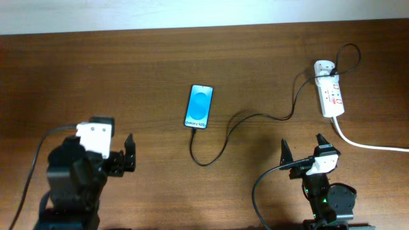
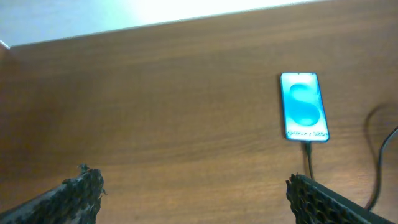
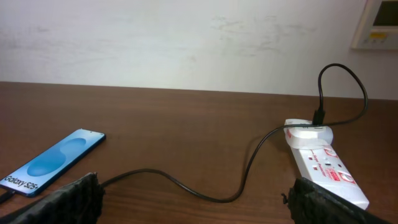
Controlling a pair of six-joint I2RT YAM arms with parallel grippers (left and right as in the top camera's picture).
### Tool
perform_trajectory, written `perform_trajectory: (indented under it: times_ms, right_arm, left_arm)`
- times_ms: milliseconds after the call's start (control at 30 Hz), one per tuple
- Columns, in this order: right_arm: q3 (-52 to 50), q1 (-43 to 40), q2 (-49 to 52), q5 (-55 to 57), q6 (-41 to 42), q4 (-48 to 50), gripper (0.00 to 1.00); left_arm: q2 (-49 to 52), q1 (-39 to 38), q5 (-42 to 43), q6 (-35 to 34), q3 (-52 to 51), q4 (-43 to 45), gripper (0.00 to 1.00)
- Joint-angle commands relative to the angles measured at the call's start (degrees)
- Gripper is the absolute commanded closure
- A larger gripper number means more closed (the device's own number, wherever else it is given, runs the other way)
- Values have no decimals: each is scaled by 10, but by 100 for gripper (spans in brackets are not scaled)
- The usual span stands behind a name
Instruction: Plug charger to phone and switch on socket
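Observation:
The phone (image 1: 199,107) lies screen up mid-table, screen lit blue, with the black charger cable (image 1: 227,131) plugged into its near end. The cable loops right to a white plug adapter (image 1: 324,68) seated in the white socket strip (image 1: 331,96) at the far right. The phone (image 2: 304,106) also shows in the left wrist view, and the phone (image 3: 53,162), cable (image 3: 205,194) and socket (image 3: 323,165) show in the right wrist view. My left gripper (image 1: 130,154) is open and empty, near left of the phone. My right gripper (image 1: 301,150) is open and empty, near the socket.
The socket's thick white cord (image 1: 370,145) runs off the right edge. A pale wall borders the table's far edge (image 1: 192,27). A white wall panel (image 3: 379,25) shows at the top right of the right wrist view.

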Motion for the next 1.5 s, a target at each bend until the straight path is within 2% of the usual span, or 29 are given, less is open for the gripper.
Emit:
perform_trajectory:
  times_ms: [0, 100, 267, 500, 600, 667, 800, 900, 967, 1133, 1367, 1467]
  right_arm:
    - [-3, 5, -5, 3, 6, -4, 2]
    - [-3, 5, -5, 3, 6, -4, 2]
    - [-3, 5, -5, 3, 6, -5, 1]
    - [-3, 5, -5, 3, 6, -4, 2]
    - [-3, 5, -5, 3, 6, -5, 2]
    - [-3, 5, -5, 3, 6, -5, 2]
    - [-3, 5, -5, 3, 6, -4, 2]
    - [-3, 5, -5, 3, 6, -4, 2]
    - [-3, 5, -5, 3, 6, -4, 2]
    - [-3, 5, -5, 3, 6, -4, 2]
    - [-3, 5, -5, 3, 6, -4, 2]
    - [-3, 5, -5, 3, 6, -4, 2]
  left_arm:
    - [-72, 79, 88, 6, -62, 6, 1]
    - [-111, 112, 93, -46, -108, 38, 1]
    - [-131, 110, 125, -50, -185, 175, 1]
    - [-269, 45, 83, -50, -347, 378, 1]
    - [-297, 28, 83, -50, -406, 461, 1]
    - [-306, 15, 54, -50, -435, 506, 1]
    - [-334, -21, -31, -53, -462, 515, 1]
    - [-358, -19, -87, -115, -496, 531, 1]
    - [-383, -19, -92, -119, -525, 556, 1]
    - [-388, -9, -95, -121, -529, 549, 1]
    - [-388, 9, -86, -121, -529, 430, 1]
    - [-388, 0, -86, -116, -529, 430, 1]
